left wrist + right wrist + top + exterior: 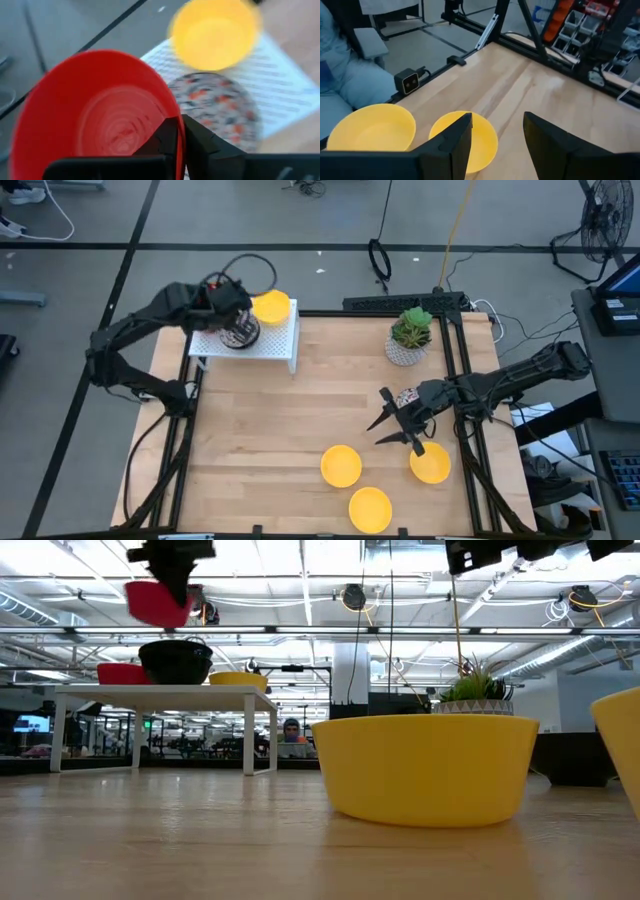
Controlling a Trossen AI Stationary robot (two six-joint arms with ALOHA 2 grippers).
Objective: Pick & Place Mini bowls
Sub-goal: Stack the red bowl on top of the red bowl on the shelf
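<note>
The fingers of the left gripper are pinching a red bowl's rim above the white rack in the high view, while the right gripper, fingers spread, is hovering over the table near three yellow bowls.

The low view is showing the red bowl raised clear above a dark speckled bowl.

In the left wrist view the held bowl is hanging beside the speckled one; lowering it level and centred before releasing would probably seat it best.

In the right wrist view, two yellow bowls are waiting below.
</note>
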